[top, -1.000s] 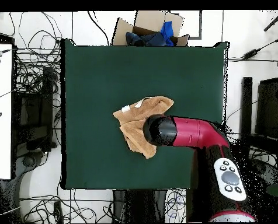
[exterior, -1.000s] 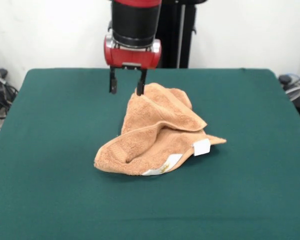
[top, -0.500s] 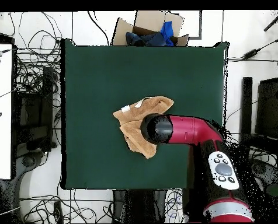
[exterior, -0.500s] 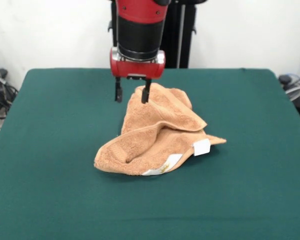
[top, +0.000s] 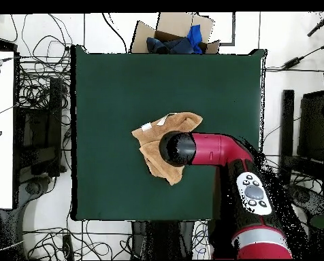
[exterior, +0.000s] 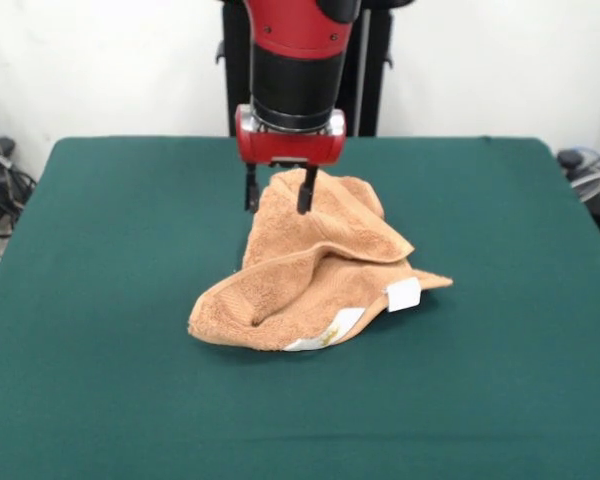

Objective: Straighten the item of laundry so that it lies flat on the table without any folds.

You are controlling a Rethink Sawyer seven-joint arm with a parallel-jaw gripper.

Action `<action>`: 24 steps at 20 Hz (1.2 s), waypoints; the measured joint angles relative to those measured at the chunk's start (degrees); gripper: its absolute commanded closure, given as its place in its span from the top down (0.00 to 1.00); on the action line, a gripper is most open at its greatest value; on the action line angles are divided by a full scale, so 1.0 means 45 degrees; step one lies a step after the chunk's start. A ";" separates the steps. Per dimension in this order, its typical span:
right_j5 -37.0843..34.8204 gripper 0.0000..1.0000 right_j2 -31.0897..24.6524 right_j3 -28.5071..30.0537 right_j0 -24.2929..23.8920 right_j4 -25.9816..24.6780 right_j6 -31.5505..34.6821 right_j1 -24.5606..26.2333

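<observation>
Towel (exterior: 315,275) lies crumpled near the middle of the desk (exterior: 100,400), well clear of all four edges. It is an orange-tan terry piece, bunched into several overlapping folds rather than spread flat. In the front view, one thick fold runs across its upper part, and a rounded lobe sags toward the near left corner of the desk. A white square tag (exterior: 404,294) sticks out at the towel's right side, and a white label strip (exterior: 330,330) shows along the hem at the near edge of the bundle.

The arm (exterior: 295,60), red and black, comes down from the far side of the desk. The hand (exterior: 277,190) sits at the far end of the towel, its two dark fingers (exterior: 250,190) standing apart. One finger is over bare green cloth just beside the towel's edge; the other is over the towel's raised far fold. Whether either tip touches the fabric cannot be told from here. Nothing is gripped between them.

In the overhead view, the arm's wrist covers the towel's (top: 166,132) central part, with cloth showing on three sides of it. A cardboard box (top: 173,32) holding blue items stands off the desk, beyond its far edge from the robot. Cables (top: 39,88) lie on the floor alongside the desk.
</observation>
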State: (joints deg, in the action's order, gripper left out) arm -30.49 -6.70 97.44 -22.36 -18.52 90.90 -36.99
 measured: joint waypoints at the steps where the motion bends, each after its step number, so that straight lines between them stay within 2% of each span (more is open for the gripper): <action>1: 0.0000 1.00 -0.0002 -0.0039 0.0003 0.0000 0.0000 0.0001; 15: -0.0003 1.00 -0.0004 -0.1569 0.0018 -0.0003 0.0000 0.0366; 24: -0.0008 1.00 -0.0006 -0.2557 0.0387 0.0008 0.0000 0.0843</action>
State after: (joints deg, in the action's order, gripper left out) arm -30.53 -6.73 85.93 -20.62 -18.48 90.90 -33.20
